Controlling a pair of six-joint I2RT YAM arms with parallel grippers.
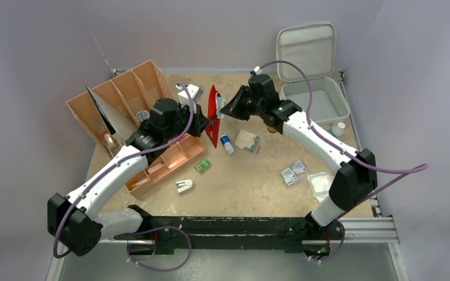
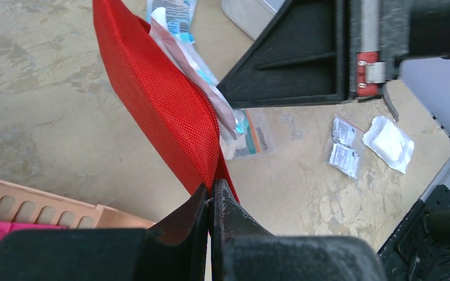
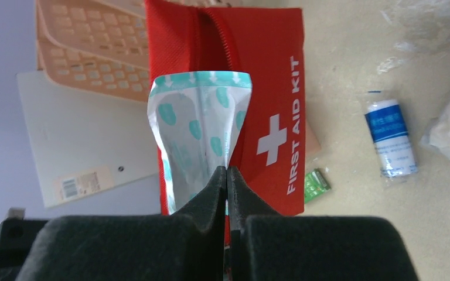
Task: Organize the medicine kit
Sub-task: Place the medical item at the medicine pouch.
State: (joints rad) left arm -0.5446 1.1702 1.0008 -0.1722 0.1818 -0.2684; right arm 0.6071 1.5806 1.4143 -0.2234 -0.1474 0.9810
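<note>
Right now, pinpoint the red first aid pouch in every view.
Top external: red pouch is held up at centre, between the arms.
Left wrist: it runs from top centre down into the left hand.
Right wrist: top centre, behind the teal packet.
Shared landmark: the right hand, holding that packet.

The red first-aid pouch is being held up by the left gripper above mid-table, blocking the lane between the arms, with the teal-printed packet in the right gripper hanging just before it. Tan organizer trays are crowding the left rear. The medicine kit is lying open at right rear, reachable from above. Bare tabletop is stretching between a small white item and sachets.
</note>
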